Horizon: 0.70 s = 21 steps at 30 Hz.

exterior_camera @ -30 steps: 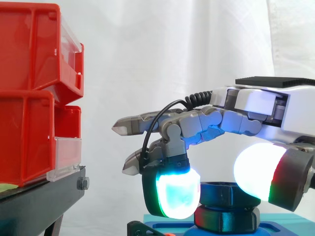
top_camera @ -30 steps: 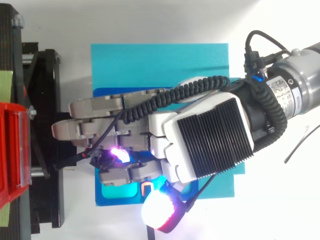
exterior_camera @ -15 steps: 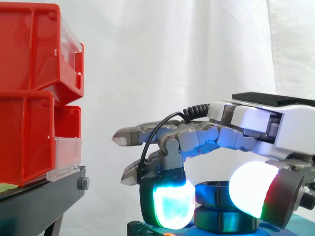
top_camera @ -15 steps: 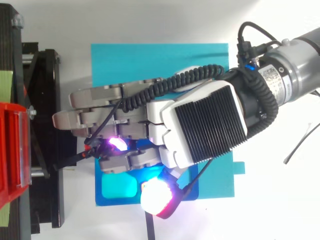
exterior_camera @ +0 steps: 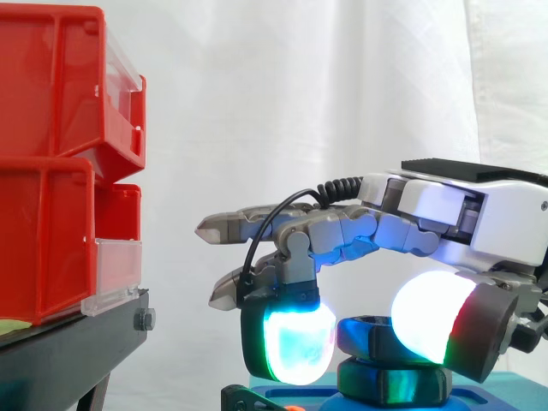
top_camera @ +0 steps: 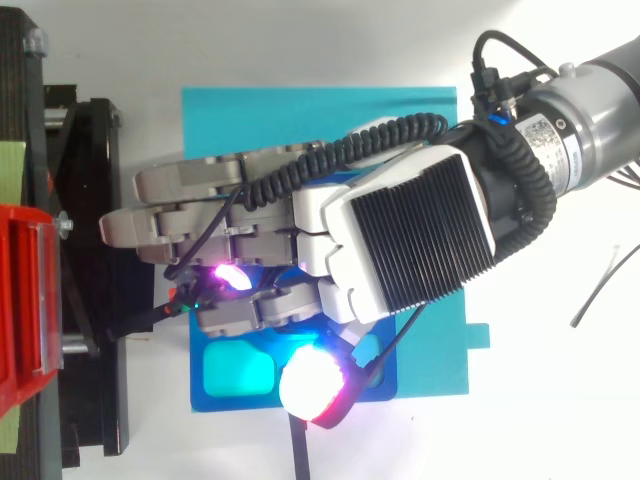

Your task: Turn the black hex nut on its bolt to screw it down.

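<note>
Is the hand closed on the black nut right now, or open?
Shut: the hand pinches the black hex nut between a curled finger and the thumb.

White curtain (exterior_camera: 342, 86) behind stacked red bins (exterior_camera: 51, 128)

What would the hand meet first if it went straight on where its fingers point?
Probably the clear front of the lower red bin; the hand, pinching the black hex nut, points its straight fingers level at it. From above they line up near the bin's edge, so a miss is possible.
</note>
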### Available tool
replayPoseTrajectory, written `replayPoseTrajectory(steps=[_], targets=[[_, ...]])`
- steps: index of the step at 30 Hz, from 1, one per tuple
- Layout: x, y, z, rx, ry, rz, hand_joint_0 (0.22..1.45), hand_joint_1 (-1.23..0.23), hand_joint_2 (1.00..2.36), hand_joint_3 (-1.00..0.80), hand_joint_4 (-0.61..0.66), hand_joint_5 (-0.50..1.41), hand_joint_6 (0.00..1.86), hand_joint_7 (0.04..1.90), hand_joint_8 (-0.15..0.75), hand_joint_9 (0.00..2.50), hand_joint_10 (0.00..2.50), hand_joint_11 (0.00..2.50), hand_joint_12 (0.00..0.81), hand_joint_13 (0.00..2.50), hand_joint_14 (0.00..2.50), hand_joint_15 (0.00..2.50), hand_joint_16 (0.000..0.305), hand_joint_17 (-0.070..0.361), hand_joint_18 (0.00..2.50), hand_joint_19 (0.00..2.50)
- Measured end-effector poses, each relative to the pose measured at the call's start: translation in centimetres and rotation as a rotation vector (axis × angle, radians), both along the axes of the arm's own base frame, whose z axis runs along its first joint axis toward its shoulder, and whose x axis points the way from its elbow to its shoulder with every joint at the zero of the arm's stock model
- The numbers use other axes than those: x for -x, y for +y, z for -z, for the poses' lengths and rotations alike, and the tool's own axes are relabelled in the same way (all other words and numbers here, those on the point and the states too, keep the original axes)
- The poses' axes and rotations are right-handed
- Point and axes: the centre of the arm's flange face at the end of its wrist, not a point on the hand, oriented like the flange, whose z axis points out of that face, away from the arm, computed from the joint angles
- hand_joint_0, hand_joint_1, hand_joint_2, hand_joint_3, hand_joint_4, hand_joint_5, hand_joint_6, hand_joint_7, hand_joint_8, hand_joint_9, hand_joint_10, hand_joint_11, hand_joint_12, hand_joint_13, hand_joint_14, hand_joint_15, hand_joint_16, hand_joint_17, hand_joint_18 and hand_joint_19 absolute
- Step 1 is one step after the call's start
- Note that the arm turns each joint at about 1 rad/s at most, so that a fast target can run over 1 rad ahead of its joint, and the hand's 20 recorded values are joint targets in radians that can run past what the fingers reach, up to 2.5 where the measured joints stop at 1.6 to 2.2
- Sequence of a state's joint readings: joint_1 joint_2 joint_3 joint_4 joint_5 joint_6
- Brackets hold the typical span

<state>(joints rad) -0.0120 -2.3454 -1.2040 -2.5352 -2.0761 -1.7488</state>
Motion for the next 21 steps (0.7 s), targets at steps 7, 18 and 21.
replayPoseTrajectory(steps=[7,18,21], targets=[[-0.2,-0.2,-0.5,0.001,-0.009,-0.001,0.51,-0.11,1.00,-0.50,0.24,-0.07,0.56,1.42,0.307,0.60,0.01,0.17,0.347,0.28,0.00,0.01,0.046,0.105,0.14,0.22],[-0.5,0.0,-1.4,-0.008,-0.008,-0.019,0.51,-0.11,1.00,-0.50,0.24,-0.07,0.55,1.44,0.306,0.60,0.01,0.17,0.346,0.28,0.00,0.01,0.046,0.104,0.14,0.22],[-0.5,0.8,-1.4,-0.021,0.023,-0.025,0.51,-0.11,1.00,-0.50,0.24,-0.07,0.55,1.44,0.308,0.61,0.01,0.16,0.346,0.28,0.00,0.01,0.046,0.105,0.14,0.21]])
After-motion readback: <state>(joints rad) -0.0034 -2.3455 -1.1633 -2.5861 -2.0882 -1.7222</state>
